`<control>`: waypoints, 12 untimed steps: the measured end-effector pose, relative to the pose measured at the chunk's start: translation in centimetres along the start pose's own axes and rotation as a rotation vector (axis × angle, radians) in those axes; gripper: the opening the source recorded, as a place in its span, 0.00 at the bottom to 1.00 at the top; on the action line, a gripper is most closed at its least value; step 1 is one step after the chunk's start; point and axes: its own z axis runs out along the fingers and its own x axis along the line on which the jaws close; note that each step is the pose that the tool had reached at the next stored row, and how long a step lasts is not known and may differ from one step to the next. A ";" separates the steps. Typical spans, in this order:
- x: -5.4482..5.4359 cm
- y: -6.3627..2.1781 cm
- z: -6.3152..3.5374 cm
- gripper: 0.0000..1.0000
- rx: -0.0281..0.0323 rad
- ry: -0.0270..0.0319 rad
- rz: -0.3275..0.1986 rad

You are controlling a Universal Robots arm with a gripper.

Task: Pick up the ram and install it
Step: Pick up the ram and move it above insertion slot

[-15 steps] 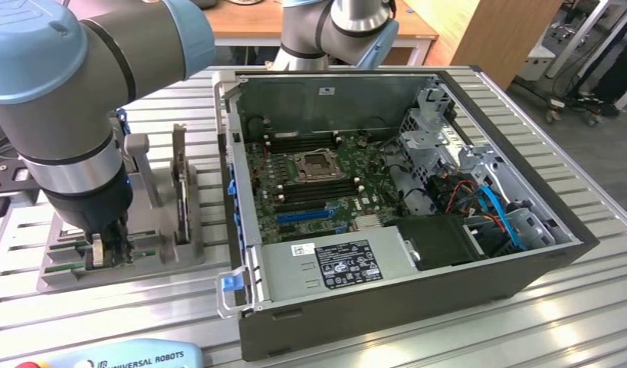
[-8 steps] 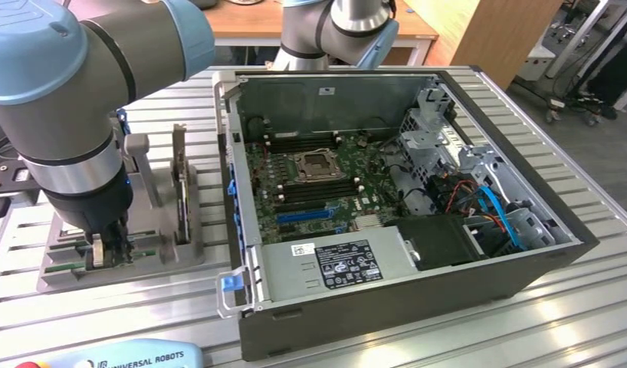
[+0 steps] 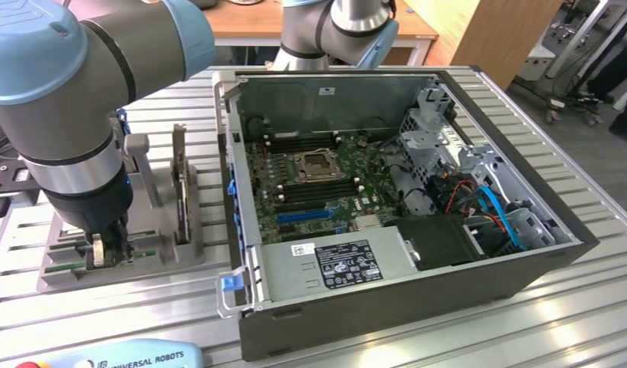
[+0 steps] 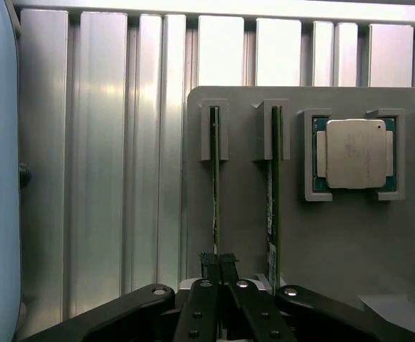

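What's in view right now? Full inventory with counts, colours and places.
gripped RAM stick: 1, green, on edge in a holder slot
spare RAM stick: 1, green, in the neighbouring slot
processor chip: 1, silver, in a holder recess
holder: 1, grey, on the table, on the exterior view's left of the case
computer case: 1, dark grey, open, mid-table
motherboard: 1, green, inside the case
power supply: 1, silver, labelled, inside the case
cables: several, blue, inside the case
teach pendant: 1, light blue, at the near table edge
table: 1, ribbed aluminium
arm: 1, grey and light blue, over the holder
gripper: 1, black, shut on the gripped RAM stick
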 end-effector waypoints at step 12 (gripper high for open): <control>0.0 0.00 0.00 0.11 0.0000 -0.0001 0.000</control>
